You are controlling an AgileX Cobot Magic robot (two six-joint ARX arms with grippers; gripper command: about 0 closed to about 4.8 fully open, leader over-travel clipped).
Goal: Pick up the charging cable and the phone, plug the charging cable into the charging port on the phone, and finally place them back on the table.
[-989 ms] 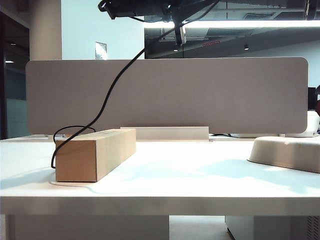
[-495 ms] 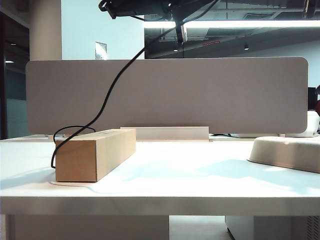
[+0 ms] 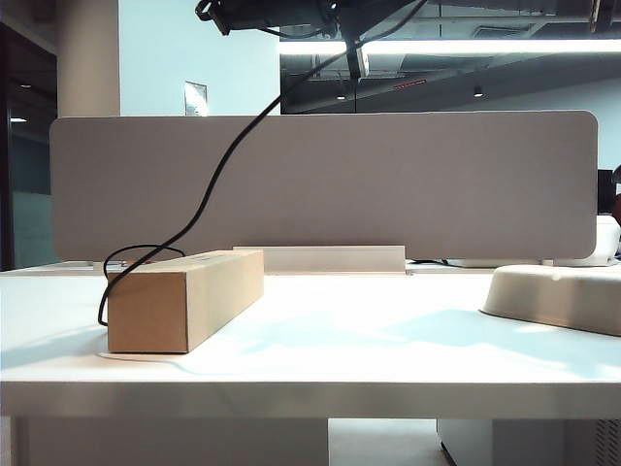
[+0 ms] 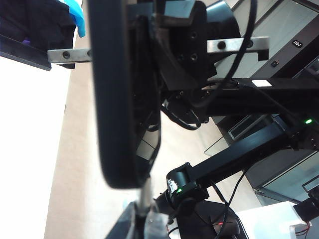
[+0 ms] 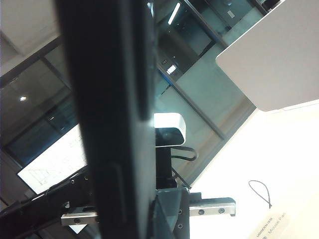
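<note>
The phone point(image 4: 117, 99) is a glossy black slab seen edge-on, held high above the table point(image 3: 340, 359). My right gripper point(image 5: 132, 214) is shut on the phone point(image 5: 107, 109) and also shows in the left wrist view, as the right gripper point(image 4: 174, 45). My left gripper point(image 4: 143, 224) is shut on the charging cable's silvery plug point(image 4: 144, 194), whose tip meets the phone's short end. The charging port is hidden at that contact. The charging cable point(image 3: 215, 180) hangs as a black cord from the top of the exterior view to a loop by the box.
A long cardboard box point(image 3: 184, 296) lies on the table's left side. A beige rounded tray point(image 3: 558, 296) sits at the right. The grey divider panel point(image 3: 388, 184) closes off the back. Dark arm hardware point(image 3: 277, 14) crosses the top edge.
The dark hardware and the silvery piece at the top of the exterior view have crept slightly up and to the right. The box, the tray and the cable loop have not moved.
</note>
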